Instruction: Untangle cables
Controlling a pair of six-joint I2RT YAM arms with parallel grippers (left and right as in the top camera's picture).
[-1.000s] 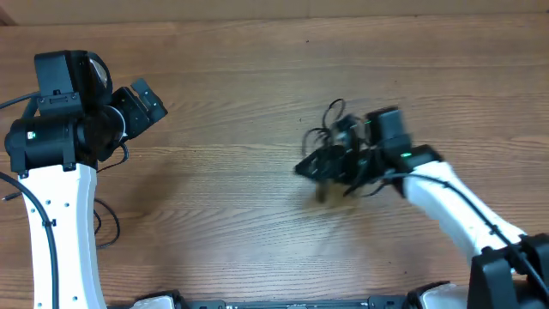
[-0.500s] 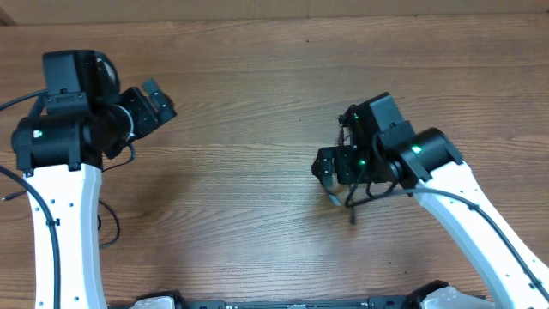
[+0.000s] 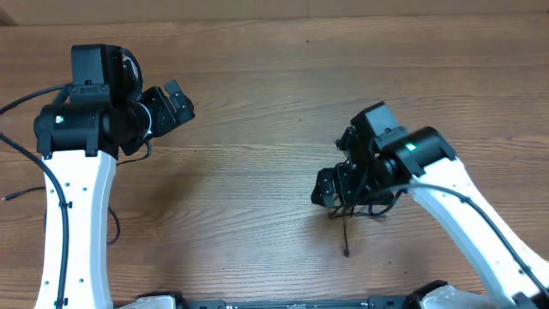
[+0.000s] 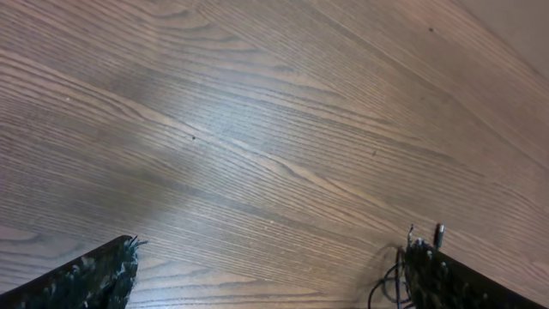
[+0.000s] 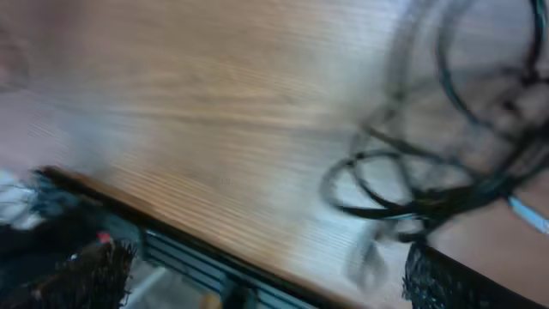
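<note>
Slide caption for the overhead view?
Open right gripper at the tangled cables; open left gripper hovers apart over the wooden table.

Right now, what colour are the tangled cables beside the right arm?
The cables are black. The right wrist view shows them best, though it is blurred.

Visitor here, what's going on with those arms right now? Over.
Left end effector open, empty. Right end effector open, cables bunched at one finger, one strand trailing. Nothing else seen in the way.
</note>
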